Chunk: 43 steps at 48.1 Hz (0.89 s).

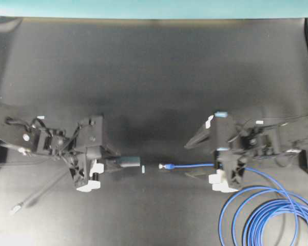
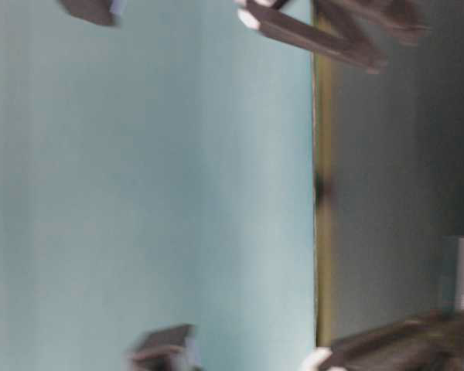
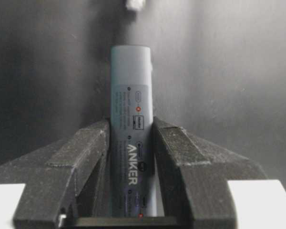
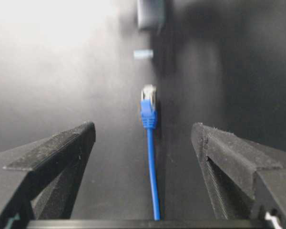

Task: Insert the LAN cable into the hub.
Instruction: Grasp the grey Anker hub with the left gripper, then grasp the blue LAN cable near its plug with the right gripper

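With my left gripper [image 3: 131,157] pinching the Anker hub [image 3: 132,119] by its sides, that half is secured. My right gripper [image 4: 145,143] straddles the LAN cable [image 4: 151,162], jaws spread — its plug [image 1: 167,166] lies on the mat facing the hub. Next: close on the boot, lift, align.

The left claw [image 3: 131,143] is clamped on the hub [image 3: 131,109], while the right claw [image 4: 143,138] gapes wide, holding nothing.

One hub [image 3: 131,124], one LAN cable [image 4: 151,157], perhaps one small pale cap [image 1: 143,168].
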{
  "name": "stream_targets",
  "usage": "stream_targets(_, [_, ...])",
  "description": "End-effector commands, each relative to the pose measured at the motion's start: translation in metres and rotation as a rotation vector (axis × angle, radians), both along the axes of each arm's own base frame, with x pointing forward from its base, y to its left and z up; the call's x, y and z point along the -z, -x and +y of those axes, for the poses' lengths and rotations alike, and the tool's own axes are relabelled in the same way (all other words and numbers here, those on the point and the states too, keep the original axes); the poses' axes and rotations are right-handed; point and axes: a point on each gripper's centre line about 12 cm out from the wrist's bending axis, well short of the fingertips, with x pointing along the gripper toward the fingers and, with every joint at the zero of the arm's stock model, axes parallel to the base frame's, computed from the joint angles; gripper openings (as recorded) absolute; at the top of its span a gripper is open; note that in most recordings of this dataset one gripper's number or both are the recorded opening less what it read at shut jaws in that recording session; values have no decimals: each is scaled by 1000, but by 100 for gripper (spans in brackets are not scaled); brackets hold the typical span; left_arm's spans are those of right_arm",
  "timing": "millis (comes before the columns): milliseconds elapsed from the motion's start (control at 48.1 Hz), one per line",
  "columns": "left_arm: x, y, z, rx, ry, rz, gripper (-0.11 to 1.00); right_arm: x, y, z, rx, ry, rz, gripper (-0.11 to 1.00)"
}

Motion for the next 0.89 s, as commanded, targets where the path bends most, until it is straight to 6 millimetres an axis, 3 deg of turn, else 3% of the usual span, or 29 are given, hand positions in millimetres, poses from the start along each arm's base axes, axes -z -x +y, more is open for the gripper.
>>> stream_targets(0, [-22, -5, -1, 1, -5, -5, 28, 10, -9, 3, -5, 2, -11, 79])
stream_targets(208, [-38, -5, -2, 2, -16, 65, 28, 35, -17, 4, -4, 6, -15, 79])
stream_targets(582, [-47, -10, -6, 4, -7, 67, 28, 63, -31, 4, 3, 9, -11, 78])
stream_targets(874, [-45, -8, -10, 15, -8, 92, 28, 73, -29, 4, 8, 6, 19, 63])
